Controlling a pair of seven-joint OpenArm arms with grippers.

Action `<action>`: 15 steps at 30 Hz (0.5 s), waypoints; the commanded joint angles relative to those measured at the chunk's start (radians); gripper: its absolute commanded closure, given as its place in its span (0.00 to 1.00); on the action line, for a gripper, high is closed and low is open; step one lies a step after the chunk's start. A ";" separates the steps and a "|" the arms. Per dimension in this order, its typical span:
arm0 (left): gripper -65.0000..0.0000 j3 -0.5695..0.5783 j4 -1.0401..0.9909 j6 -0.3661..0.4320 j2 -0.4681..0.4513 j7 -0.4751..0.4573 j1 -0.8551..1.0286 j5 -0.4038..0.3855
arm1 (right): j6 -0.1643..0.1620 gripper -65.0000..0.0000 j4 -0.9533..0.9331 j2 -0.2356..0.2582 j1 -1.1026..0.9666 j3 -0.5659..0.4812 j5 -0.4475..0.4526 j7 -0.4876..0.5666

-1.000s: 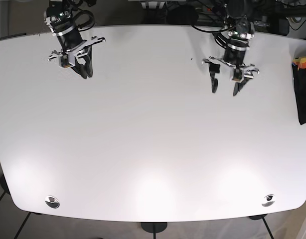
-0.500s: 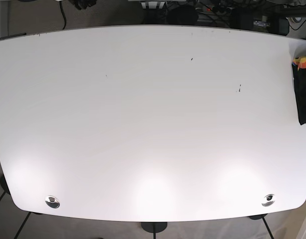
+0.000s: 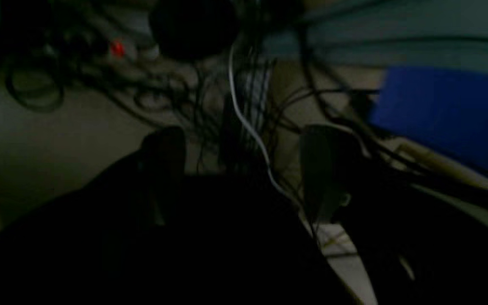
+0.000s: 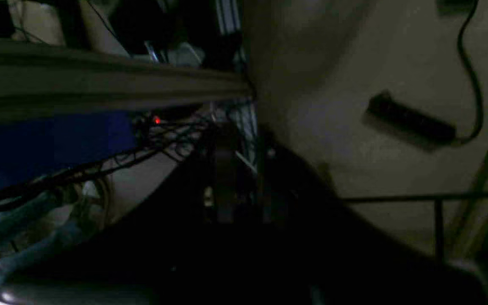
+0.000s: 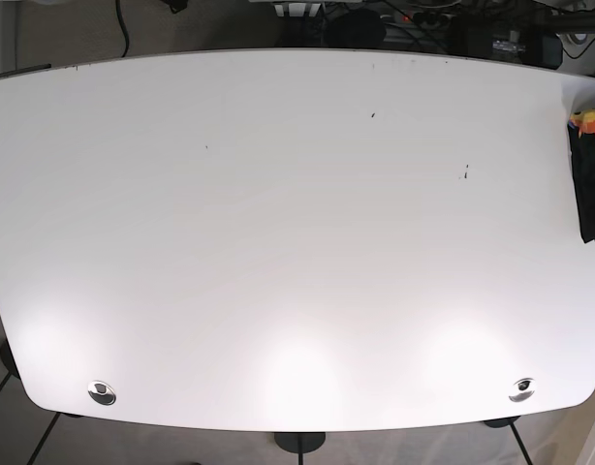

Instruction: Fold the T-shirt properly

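A dark cloth point(image 5: 593, 184) with an orange and yellow print lies at the right edge of the white table point(image 5: 278, 242), cut off by the frame; it looks like the T-shirt, folded small. Neither arm shows in the base view. The left wrist view is dim. In it my left gripper point(image 3: 242, 161) is open, and its dark fingers point(image 3: 163, 148) stand wide apart in front of a tangle of cables with nothing between them. The right wrist view is darker still. My right gripper point(image 4: 235, 186) is only a black mass there, its jaws not distinguishable.
Two round metal fittings point(image 5: 102, 392) point(image 5: 521, 389) sit near the table's front edge. Beyond the far edge are cables point(image 5: 414, 19) and equipment. A blue object point(image 3: 443, 106) and floor cables point(image 3: 244, 106) fill the left wrist view; a power strip point(image 4: 409, 123) lies on the floor.
One second ago both arms hung over the table's far side. By half a second ago they had pulled back out of the base view, and they remain out of it.
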 commanded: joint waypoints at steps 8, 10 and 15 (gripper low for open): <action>0.41 0.005 -0.347 0.223 -0.074 0.017 -0.285 0.004 | -0.089 0.87 -0.265 0.009 0.233 -0.136 0.007 0.016; 0.41 0.005 -0.347 0.225 -0.074 0.121 -0.315 0.004 | -0.163 0.87 -0.292 0.009 0.266 -0.192 0.007 0.015; 0.41 0.005 -0.309 0.231 -0.074 0.296 -0.344 0.002 | -0.292 0.87 -0.358 0.007 0.319 -0.311 0.009 0.015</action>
